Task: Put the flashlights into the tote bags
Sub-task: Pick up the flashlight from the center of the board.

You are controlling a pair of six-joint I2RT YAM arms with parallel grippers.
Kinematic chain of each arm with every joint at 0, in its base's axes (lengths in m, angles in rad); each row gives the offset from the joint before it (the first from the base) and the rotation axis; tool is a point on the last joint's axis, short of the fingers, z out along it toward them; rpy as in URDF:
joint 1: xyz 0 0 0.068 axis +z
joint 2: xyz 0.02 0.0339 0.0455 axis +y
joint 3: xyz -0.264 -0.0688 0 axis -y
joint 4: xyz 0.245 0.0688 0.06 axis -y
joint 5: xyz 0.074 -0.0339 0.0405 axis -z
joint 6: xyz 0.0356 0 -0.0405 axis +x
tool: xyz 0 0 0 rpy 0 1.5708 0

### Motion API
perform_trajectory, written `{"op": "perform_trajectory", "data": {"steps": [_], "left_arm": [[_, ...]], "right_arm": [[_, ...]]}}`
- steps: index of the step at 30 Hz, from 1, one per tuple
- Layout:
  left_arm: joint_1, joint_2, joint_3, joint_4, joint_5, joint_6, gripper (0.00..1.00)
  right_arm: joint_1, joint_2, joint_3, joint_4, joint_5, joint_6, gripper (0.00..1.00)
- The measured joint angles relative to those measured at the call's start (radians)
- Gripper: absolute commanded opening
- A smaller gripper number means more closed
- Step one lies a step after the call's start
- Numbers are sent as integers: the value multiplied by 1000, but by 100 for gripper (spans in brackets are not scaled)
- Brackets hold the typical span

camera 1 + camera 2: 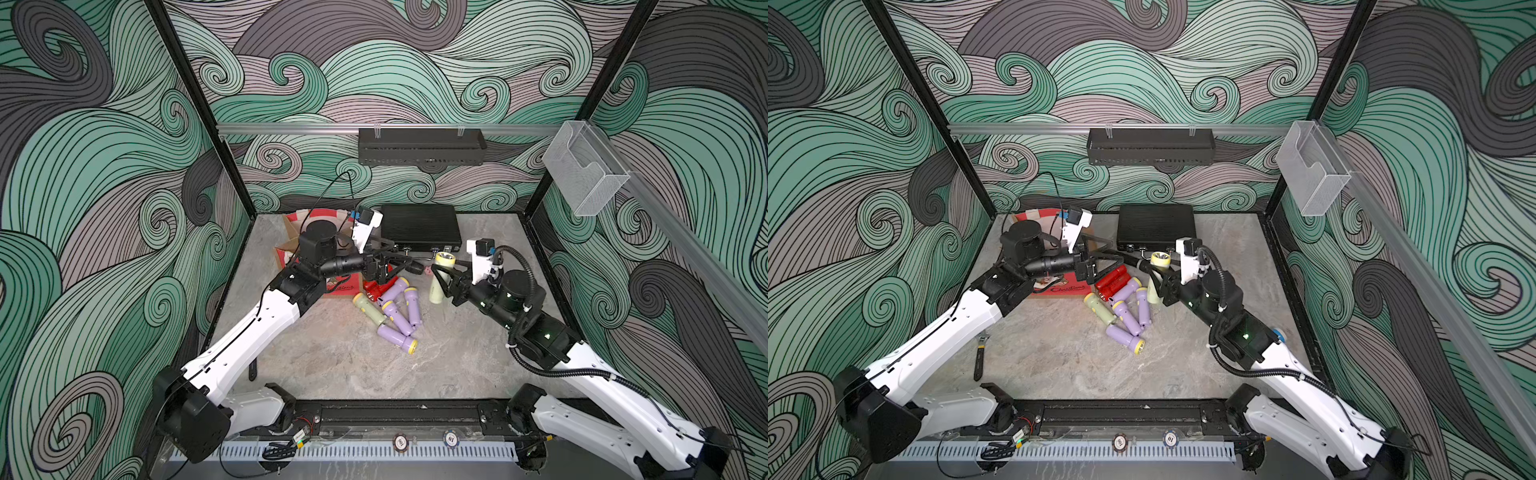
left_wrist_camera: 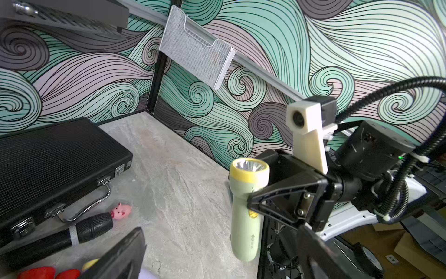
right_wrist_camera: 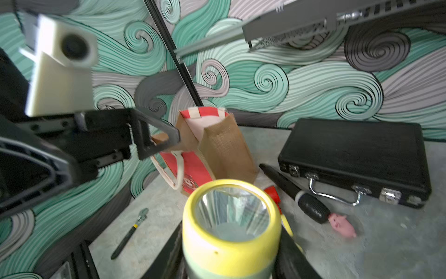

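Flashlight [image 3: 230, 224] foremost; seemingly wrench [image 3: 126, 238] beyond.

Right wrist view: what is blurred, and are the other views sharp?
Right wrist view: the left arm's camera mount is smeared, the tote bag soft. Left wrist view: sharp, the pale green flashlight shows a gleaming reflector. Both top views: sharp, evenly lit.

Left of the case [image 1: 419, 226] stands the tote bag [image 3: 224, 147]; just before the case lie the stick [image 2: 58, 239] and pig [image 2: 121, 211]; farther forward the flashlights [image 1: 398, 318] lie heaped; to its front left lies the wrench [image 1: 980, 357]; before its right end the right gripper [image 1: 441, 280] holds one flashlight [image 1: 444, 262] upright
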Motion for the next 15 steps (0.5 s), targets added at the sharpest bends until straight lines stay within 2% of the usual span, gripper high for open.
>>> {"op": "perform_trajectory", "data": {"steps": [8,13,15], "left_arm": [[-10,42,51,81,142,-71,99],[-34,69,69,101,182,-77,97],[-44,77,69,109,190,-77,93]], "right_arm": [[-8,73,125,172,-90,39,0],[-8,118,127,253,-143,69,0],[-9,133,127,271,-162,77,0]]}}
